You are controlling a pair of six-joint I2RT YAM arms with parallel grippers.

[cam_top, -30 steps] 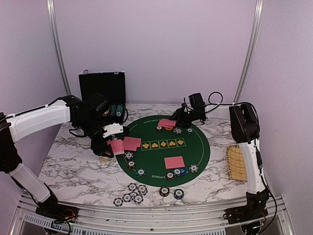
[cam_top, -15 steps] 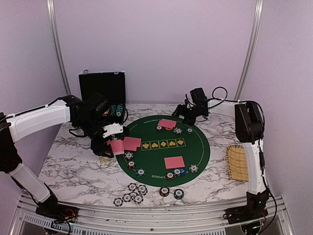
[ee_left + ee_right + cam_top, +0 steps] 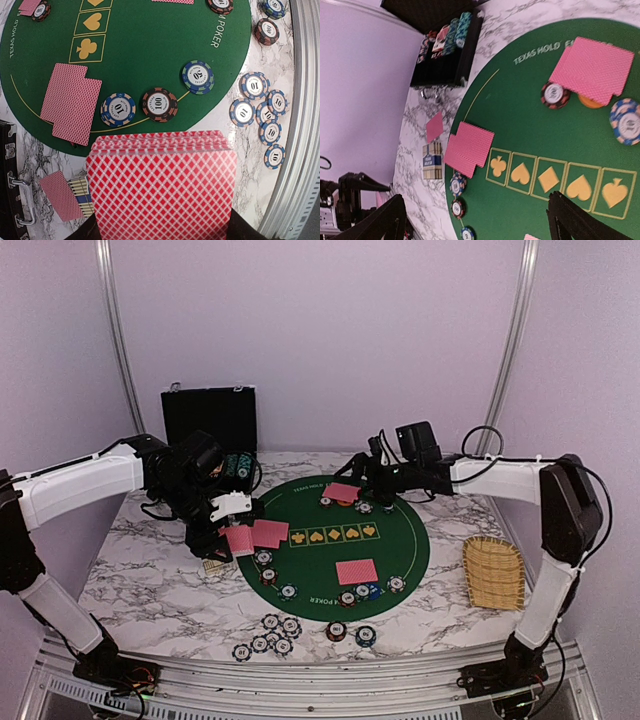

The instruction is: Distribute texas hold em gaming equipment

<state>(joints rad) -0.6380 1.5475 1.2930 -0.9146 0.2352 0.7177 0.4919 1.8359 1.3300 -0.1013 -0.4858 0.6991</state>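
The right gripper [image 3: 372, 476] has just spread wide, empty, above the red-backed card pair [image 3: 343, 491] at the green mat's [image 3: 405, 540] upper edge, so that hand looks dealt; the left gripper [image 3: 222, 528] stays clamped on the deck [image 3: 160, 192], centre left.

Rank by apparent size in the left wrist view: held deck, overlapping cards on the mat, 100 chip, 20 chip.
1. The held deck, inflated by nearness to the camera.
2. The overlapping cards.
3. The 100 chip and 20 chip: alike, unranked.
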